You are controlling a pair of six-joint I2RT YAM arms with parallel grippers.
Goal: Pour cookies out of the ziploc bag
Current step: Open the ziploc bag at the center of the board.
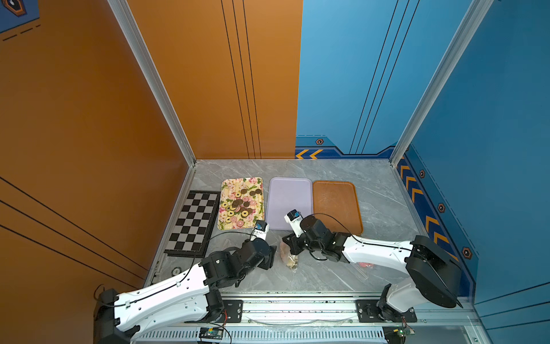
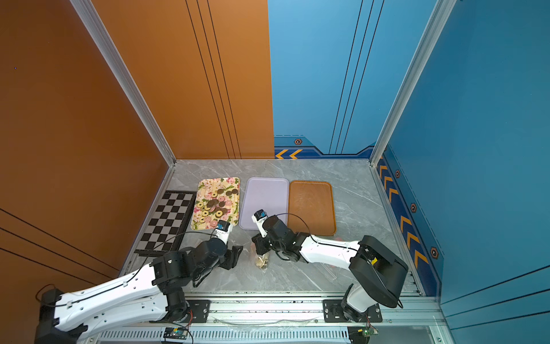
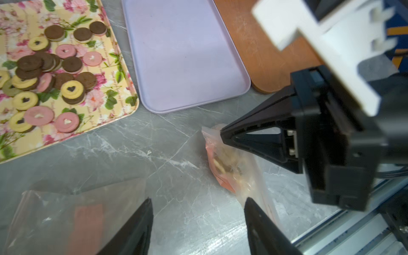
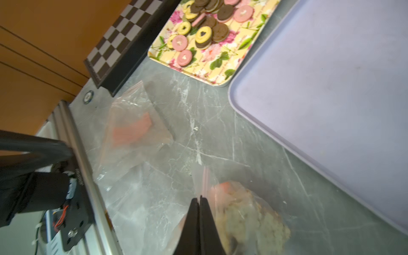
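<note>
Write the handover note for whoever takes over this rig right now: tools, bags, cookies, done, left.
Right tool: shut on an edge of the full ziploc bag, between the two arms.
Left tool: open, empty, beside that bag.
Done: brown, pink and yellow cookies lie on the flowered tray; an empty bag lies near it.
Left: open and pour the full bag; lilac tray and brown tray hold nothing.
</note>
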